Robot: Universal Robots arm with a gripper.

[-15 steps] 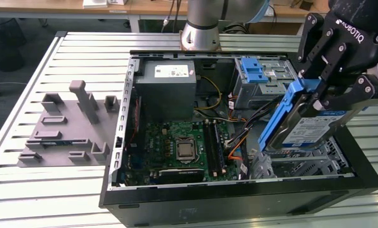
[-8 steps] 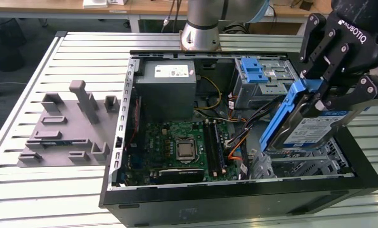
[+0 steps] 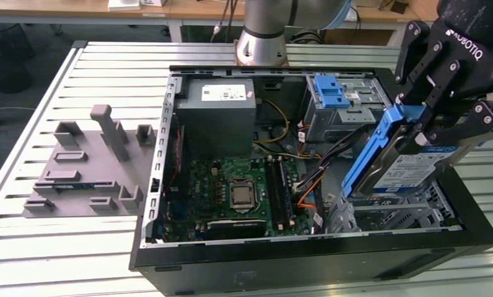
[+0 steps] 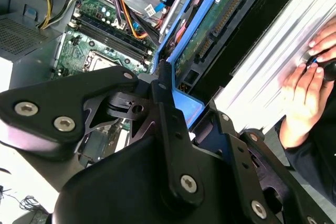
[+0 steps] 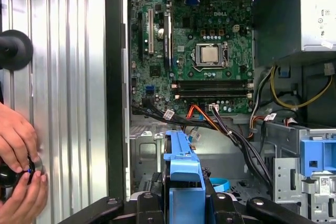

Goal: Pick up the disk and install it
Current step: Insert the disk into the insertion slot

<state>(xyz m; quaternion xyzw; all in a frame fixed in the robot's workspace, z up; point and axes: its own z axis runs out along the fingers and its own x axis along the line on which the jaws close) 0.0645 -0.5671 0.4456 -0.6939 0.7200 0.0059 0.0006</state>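
The disk (image 3: 405, 171), a silver drive with a blue-and-white label in a blue plastic carrier (image 3: 369, 156), hangs tilted on edge above the open computer case (image 3: 313, 267), at the exterior view's right. My gripper (image 3: 435, 131) is shut on the disk's upper end. Below the disk lies a metal drive bay (image 3: 395, 213). The first wrist view has the carrier's blue end (image 5: 184, 182) between my black fingers (image 5: 148, 204). In the second wrist view the disk's green circuit side (image 4: 210, 30) and the blue frame (image 4: 185, 104) show beyond the gripper (image 4: 165, 95).
Inside the case are a green motherboard (image 3: 238, 192), a large grey power supply (image 3: 217, 117), loose cables and a blue latch (image 3: 329, 90) on a drive cage. A grey fixture (image 3: 90, 167) stands on the slatted table. A person's hands (image 5: 18, 153) rest beside the case.
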